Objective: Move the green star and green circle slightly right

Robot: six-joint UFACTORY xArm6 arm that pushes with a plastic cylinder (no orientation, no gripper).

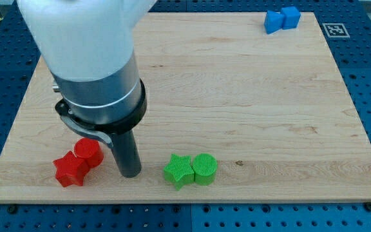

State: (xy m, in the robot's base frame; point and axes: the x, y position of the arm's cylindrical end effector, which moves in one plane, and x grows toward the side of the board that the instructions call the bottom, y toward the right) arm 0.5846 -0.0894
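Single view of the wooden board (250,96). The green star (178,170) and the green circle (205,169) lie touching, star on the view's left, near the board's bottom edge and a little left of centre. Our arm carries no jaws, so nothing is clasped or released; my tip (131,173) rests on the board just left of the star, apart from it, with a red circle (89,152) and a red star (70,170) further left. Two blue blocks (281,19) sit at the top right, well away.

We judge the green pieces to be light, rigid plastic that should slide easily on the smooth wood (and may just as easily spin). No hold is possible; contact is by pushing only. The sensible contact point is the star's left side, near its mid-height, so that the star drives the circle rightward as a pair. A push off-centre would likely rotate the star and let the circle slip aside.
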